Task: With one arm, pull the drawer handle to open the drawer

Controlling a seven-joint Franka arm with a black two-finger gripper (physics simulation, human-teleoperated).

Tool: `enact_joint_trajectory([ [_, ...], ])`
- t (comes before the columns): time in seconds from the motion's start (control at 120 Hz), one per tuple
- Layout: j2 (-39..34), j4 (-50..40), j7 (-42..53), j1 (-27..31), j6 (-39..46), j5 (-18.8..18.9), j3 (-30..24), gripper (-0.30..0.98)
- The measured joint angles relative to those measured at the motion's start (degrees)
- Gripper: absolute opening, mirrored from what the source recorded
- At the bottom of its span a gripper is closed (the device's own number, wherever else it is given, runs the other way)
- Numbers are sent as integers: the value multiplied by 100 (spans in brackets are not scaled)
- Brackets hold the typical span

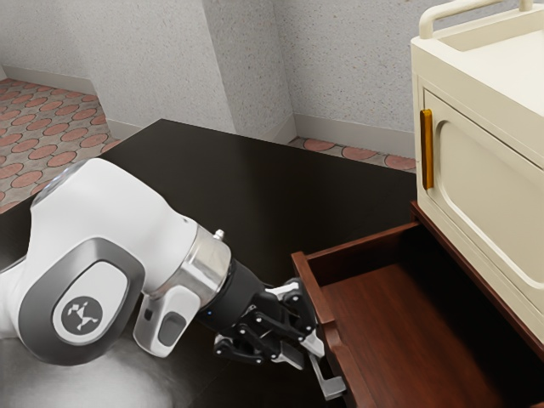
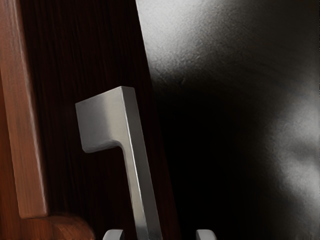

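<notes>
at the exterior view's left, a white arm [image 1: 110, 208] reaches over a black table [image 1: 263, 187]. at lower centre, the gripper [image 1: 308, 354] has its fingers apart, the grey handle [image 1: 330, 387] between them. at lower right the brown drawer [image 1: 391, 319] stands pulled out, below a cream cabinet [image 1: 493, 195].

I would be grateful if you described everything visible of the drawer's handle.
The handle is a smooth grey bar, metal by its look, square-edged, with a broader block joining it to the reddish-brown front of the open drawer and a rounded inner corner. It stands off from that front and runs along it. The bar passes between the open fingers of the gripper; whether either touches it, I cannot tell. Its other end is hidden.
</notes>
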Motion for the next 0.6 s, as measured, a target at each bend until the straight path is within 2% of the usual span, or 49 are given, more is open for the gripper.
enact_joint_trajectory([
  [0.2,-260,125,-19,70,-192,116,164,17],
  [0.267,-175,543,-28,169,-452,248,359,20],
  [0.325,194,1204,-39,369,-808,386,475,23],
  [0.467,1463,3263,-338,480,-1989,1207,541,43],
  [0.6,2463,5006,-1132,478,-3414,2046,603,55],
])
